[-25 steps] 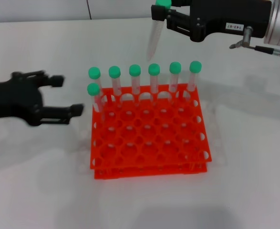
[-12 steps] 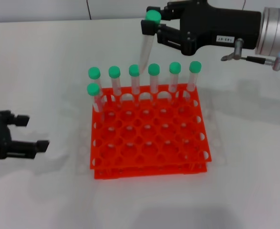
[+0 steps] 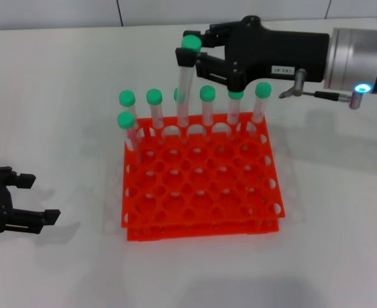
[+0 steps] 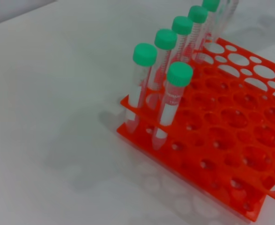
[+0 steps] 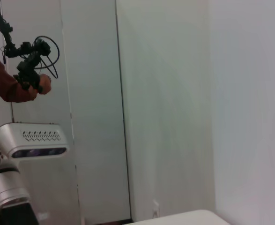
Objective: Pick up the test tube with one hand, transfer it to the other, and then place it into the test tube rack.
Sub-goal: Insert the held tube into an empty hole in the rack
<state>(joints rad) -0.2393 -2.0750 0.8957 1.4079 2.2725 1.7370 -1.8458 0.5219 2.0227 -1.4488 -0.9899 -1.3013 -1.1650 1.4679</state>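
Your right gripper (image 3: 189, 56), the black two-finger one with the small white text label, is clenched on the slim clear plastic test tube (image 3: 184, 86) just under its round green screw cap, and the tube hangs nearly upright from the fingertips. Directly below that grip sits the bright orange-red plastic grid test tube rack (image 3: 201, 186) on the white table (image 3: 60, 83); the tube's lower end hangs in the air above the rack and has not entered a hole. Around the held tube stand the other green-capped tubes (image 3: 207, 106), six along the far row and one in the next row at the far-left corner. Your left gripper (image 3: 27, 199), plain black, sits well away from the rack, low at the near-left side of the table, fingers spread and holding nothing.
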